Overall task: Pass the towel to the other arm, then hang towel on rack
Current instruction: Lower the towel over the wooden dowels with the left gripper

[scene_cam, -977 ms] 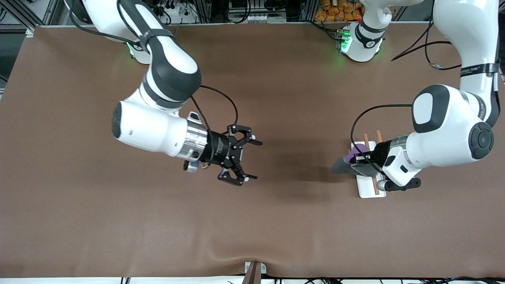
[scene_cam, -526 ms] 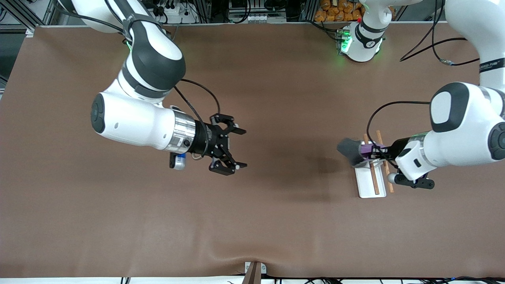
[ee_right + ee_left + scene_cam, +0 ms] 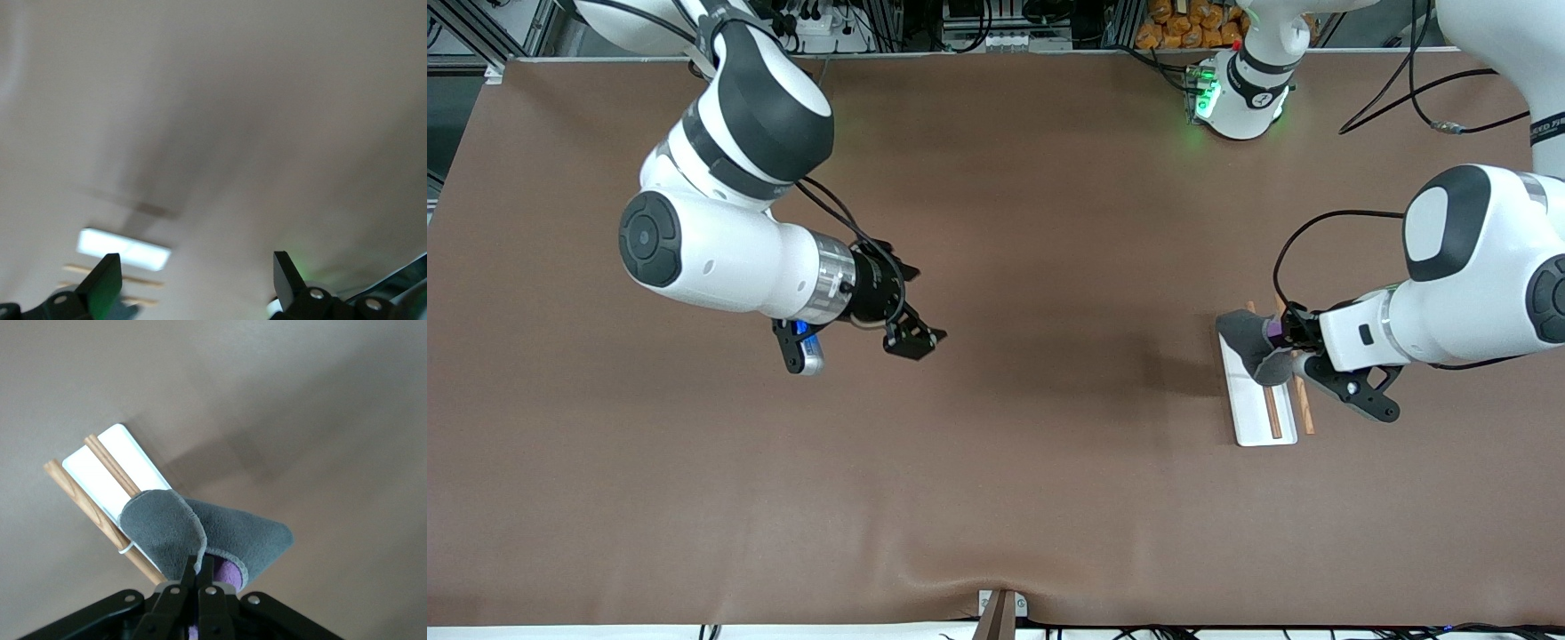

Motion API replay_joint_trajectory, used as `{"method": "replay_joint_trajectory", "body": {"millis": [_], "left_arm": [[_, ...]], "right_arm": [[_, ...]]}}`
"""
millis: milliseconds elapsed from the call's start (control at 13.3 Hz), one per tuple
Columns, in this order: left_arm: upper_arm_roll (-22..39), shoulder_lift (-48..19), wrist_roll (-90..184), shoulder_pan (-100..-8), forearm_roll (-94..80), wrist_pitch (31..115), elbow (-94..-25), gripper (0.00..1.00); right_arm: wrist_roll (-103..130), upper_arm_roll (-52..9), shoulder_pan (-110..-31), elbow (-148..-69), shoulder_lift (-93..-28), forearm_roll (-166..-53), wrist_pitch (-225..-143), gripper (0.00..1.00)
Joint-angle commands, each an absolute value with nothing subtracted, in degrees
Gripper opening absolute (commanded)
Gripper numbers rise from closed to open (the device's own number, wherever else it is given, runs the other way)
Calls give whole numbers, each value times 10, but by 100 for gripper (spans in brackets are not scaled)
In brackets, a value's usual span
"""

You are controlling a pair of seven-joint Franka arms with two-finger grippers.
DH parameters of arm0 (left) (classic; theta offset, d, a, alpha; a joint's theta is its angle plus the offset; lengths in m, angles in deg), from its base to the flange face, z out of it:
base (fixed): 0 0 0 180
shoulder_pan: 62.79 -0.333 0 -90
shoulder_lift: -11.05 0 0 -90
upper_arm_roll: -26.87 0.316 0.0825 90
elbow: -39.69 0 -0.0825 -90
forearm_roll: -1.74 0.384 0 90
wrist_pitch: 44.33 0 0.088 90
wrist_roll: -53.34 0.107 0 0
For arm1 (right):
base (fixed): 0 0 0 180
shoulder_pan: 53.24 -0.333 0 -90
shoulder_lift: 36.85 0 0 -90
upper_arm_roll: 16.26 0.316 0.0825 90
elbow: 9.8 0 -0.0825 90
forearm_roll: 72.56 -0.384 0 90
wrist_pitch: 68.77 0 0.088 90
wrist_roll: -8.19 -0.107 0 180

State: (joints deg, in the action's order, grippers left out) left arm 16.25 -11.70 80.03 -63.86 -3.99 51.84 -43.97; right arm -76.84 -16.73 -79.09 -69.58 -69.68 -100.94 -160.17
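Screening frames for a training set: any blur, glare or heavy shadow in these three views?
Front view: sharp, even light, soft arm shadows on the brown table cover. Left wrist view: crisp on the small dark grey cloth towel pinched in the left gripper and on the white rack with two wooden rods. Right wrist view: smeared and washed out; right gripper jaws apart, nothing between them.
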Motion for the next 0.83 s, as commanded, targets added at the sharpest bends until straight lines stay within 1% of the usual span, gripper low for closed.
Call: {"method": "replay_joint_trajectory", "body": {"millis": [0, 225, 376, 751], "left_arm": [[161, -102, 868, -639, -27, 497, -444, 0], [152, -93, 899, -634, -28, 494, -444, 0], [135, -93, 917, -633, -32, 495, -444, 0], [130, -114, 952, -634, -29, 499, -444, 0]], "right_arm": [[-677, -161, -748, -709, -668, -989, -1535, 100], [-578, -161, -702, -711, -659, -983, -1476, 100], [-517, -161, -676, -711, -655, -969, -1442, 100], [-356, -161, -615, -711, -647, -913, -1409, 100]]}}
